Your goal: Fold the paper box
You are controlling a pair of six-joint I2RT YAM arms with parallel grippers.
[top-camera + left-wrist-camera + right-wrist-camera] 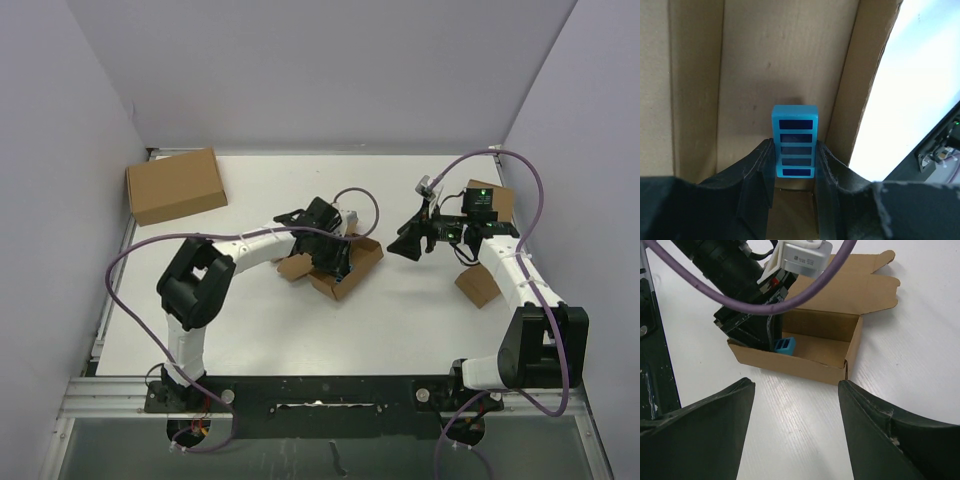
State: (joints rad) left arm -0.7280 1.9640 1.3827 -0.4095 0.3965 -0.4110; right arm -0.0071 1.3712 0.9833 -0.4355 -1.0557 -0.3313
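The left gripper (pixel 794 147), clamped on a blue block (pixel 795 117) inside the open paper box (pixel 352 272) on the table (pixel 250 320), could have snagged a wall and dragged it, since the right gripper (pixel 795 427) hung apart, bracing nothing

White table (pixel 250 330) between pale lavender walls (pixel 320 70).

Readable text: none in any of the three views.
White module (pixel 802 257), right wrist view: it carries a small line of dark print, too blurred to read.
Green light (pixel 483 194), top view: only a lit dot, without letters or numbers.
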